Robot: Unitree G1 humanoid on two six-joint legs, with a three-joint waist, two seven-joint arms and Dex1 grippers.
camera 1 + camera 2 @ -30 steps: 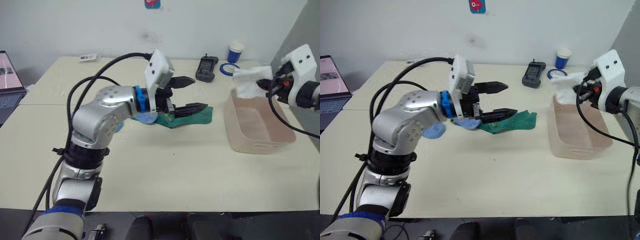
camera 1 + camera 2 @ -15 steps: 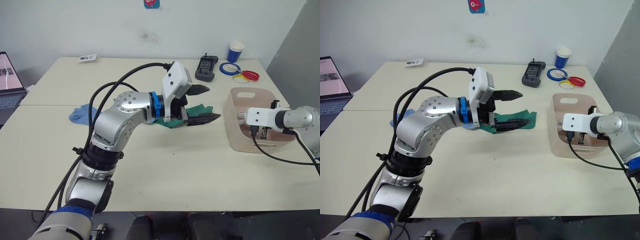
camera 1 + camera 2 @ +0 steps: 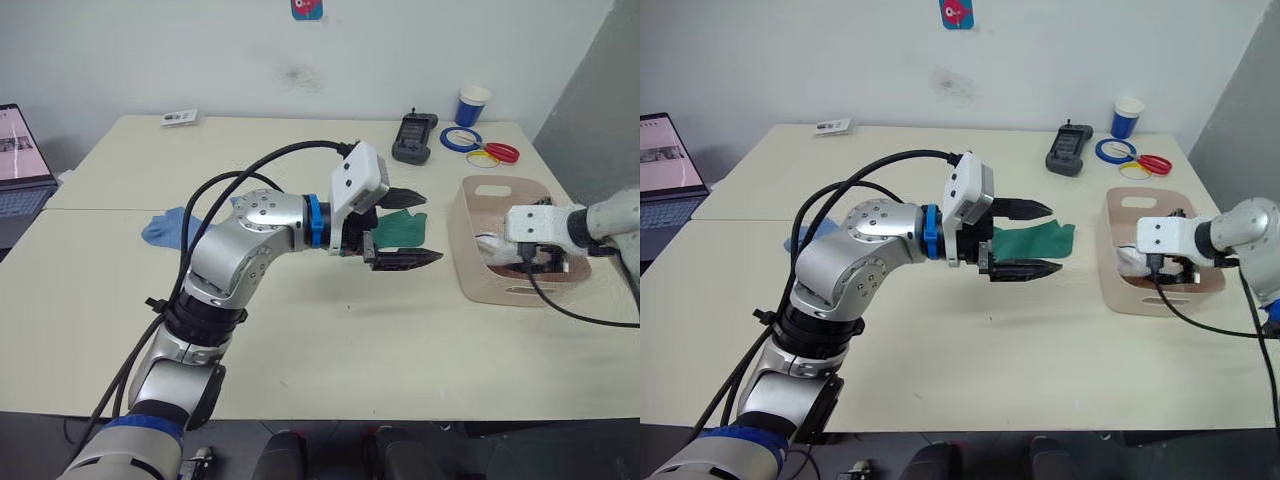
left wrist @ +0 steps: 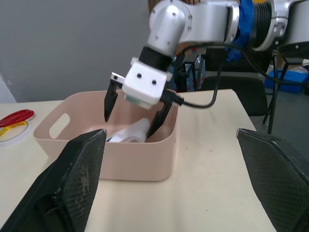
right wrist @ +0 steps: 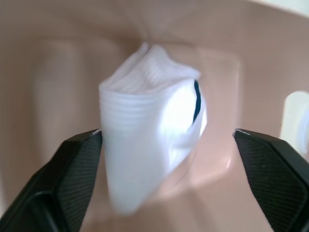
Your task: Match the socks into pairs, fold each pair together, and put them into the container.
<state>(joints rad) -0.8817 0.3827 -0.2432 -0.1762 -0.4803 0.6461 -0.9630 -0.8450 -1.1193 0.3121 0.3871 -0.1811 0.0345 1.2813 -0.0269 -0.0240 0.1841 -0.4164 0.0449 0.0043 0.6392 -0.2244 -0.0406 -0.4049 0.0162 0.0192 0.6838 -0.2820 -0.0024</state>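
Note:
The pale pink container (image 3: 470, 270) stands at the table's right. The folded white pair (image 5: 149, 125) lies inside it, between the wide-apart fingers of my right gripper (image 4: 135, 116), which reaches down into the tub, open and loose of the socks. My left gripper (image 3: 408, 229) hovers mid-table, open and empty, pointing at the container. A dark green sock (image 3: 402, 226) lies flat on the table just beyond its fingers. A light blue sock (image 3: 163, 226) lies at the left, partly hidden by my left arm.
Along the back edge are a black handset (image 3: 413, 136), a blue paper cup (image 3: 471, 103), a blue tape roll (image 3: 460, 138) and a pair of red-handled scissors (image 3: 497, 152). A laptop (image 3: 15, 165) sits off the left side, and a small card (image 3: 178, 117) lies at the back left.
My right gripper came down from above the container into it and opened, leaving the white pair inside. My left gripper moved right across the green sock toward the container.

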